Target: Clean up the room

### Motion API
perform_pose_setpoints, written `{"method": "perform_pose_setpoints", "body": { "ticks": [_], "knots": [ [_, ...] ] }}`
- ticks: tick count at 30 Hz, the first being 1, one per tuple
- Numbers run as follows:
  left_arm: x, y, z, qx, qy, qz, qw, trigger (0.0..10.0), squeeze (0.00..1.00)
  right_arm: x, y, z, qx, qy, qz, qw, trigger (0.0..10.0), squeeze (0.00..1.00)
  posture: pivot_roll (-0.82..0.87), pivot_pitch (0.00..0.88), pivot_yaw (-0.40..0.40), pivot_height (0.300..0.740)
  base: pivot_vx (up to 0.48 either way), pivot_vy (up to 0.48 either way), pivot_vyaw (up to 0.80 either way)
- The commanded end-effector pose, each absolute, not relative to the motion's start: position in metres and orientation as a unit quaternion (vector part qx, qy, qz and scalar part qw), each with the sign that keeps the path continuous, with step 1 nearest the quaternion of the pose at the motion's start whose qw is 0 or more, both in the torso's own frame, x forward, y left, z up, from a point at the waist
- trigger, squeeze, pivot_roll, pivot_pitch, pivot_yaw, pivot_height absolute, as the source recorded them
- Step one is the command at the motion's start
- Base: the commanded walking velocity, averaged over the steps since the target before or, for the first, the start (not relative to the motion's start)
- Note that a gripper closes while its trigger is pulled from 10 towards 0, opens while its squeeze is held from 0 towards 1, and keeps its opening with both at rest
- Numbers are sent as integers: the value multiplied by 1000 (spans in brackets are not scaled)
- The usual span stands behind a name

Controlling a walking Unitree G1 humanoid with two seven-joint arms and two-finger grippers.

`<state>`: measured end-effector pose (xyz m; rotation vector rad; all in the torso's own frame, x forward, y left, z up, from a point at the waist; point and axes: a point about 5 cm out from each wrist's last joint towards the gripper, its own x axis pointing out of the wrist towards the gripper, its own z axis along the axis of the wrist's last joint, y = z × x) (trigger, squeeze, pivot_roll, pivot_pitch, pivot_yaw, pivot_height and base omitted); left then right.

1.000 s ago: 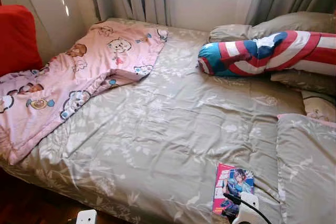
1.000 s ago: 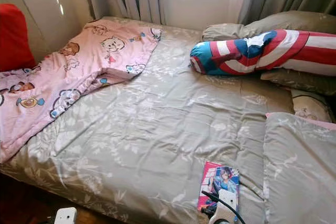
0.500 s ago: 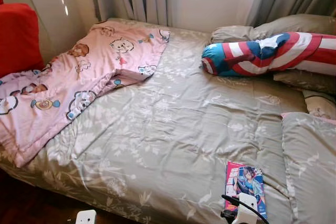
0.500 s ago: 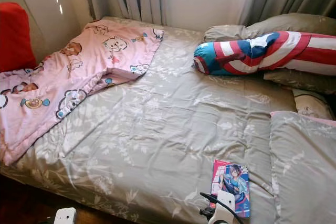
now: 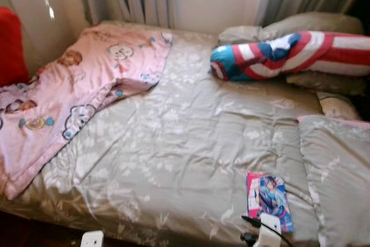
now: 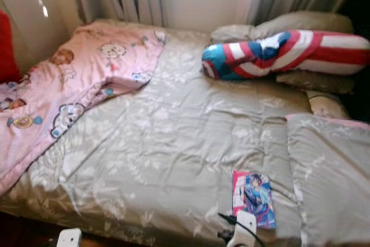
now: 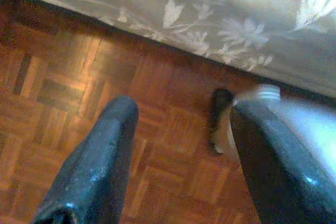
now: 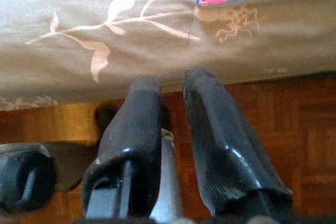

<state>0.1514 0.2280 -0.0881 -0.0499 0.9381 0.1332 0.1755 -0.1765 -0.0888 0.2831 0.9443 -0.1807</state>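
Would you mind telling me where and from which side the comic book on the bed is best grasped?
The comic book lies flat on the grey floral bedspread, close to the bed's near edge. Probably best to grip its short near edge, coming from the robot's side with the right end effector, which is already just below it. Lying flat, it offers only thin edges; the soft cover should let a finger press under.

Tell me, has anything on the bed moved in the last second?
No. Only the camera shifted, and the picture is blurrier. The book, pink blanket, striped bolster and pillows lie where they were. Nothing was picked up or let go.
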Motion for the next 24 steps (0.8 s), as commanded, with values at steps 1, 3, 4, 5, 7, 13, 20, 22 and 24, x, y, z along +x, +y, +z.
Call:
{"method": "perform_pose_setpoints", "body": {
  "ticks": [1,3,4,5,7,13,20,22,24],
  "knots": [
    [146,235,-89,-16,462,71,884,10000,0,175,-170,-90,143,456,-83,874,10000,0,117,103,-14,740,0,401,0],
    [146,235,-89,-15,462,71,884,10000,0,175,-170,-90,144,456,-84,874,10000,0,118,100,-12,740,0,405,0],
    [145,235,-89,-15,463,71,884,10000,0,175,-170,-90,144,456,-84,874,10000,0,118,100,-12,740,0,405,0],
    [145,235,-89,-15,463,70,884,10000,0,175,-170,-90,145,456,-83,874,10000,0,117,98,-11,740,0,405,0],
    [146,235,-89,-14,463,70,884,10000,0,175,-169,-90,145,456,-83,874,10000,0,118,96,-10,740,0,405,0],
    [146,236,-89,-12,463,70,884,10000,0,175,-167,-90,143,457,-77,874,10000,0,117,86,-6,740,0,405,0],
    [146,235,-89,-13,463,70,884,10000,0,176,-166,-90,140,457,-73,875,10000,0,120,80,-9,740,0,406,0],
    [146,235,-89,-13,462,70,884,10000,0,176,-166,-90,140,457,-73,875,10000,0,121,81,-9,740,0,407,0],
    [146,235,-89,-14,462,71,884,10000,0,176,-166,-89,139,456,-72,876,10000,0,122,87,-12,740,0,403,0]
  ]
}}
